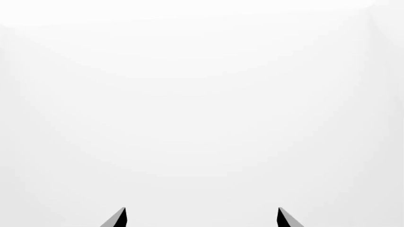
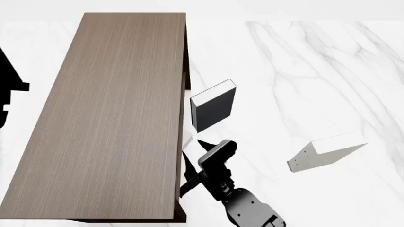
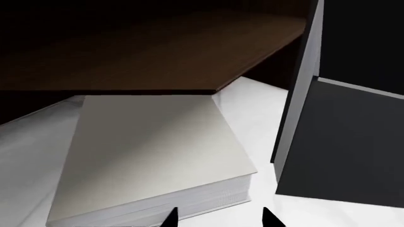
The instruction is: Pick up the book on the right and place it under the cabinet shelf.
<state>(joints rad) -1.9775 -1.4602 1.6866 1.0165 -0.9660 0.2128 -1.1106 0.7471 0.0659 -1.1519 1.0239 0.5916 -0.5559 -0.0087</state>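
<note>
White book (image 3: 151,151) lies flat, partly under the cabinet (image 3: 139,52), just ahead of the right gripper (image 3: 218,217), jaws apart.

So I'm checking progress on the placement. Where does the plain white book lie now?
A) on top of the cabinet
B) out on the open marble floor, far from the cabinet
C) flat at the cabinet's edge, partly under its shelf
C: in the right wrist view the book lies flat with its far end beneath the cabinet shelf.
</note>
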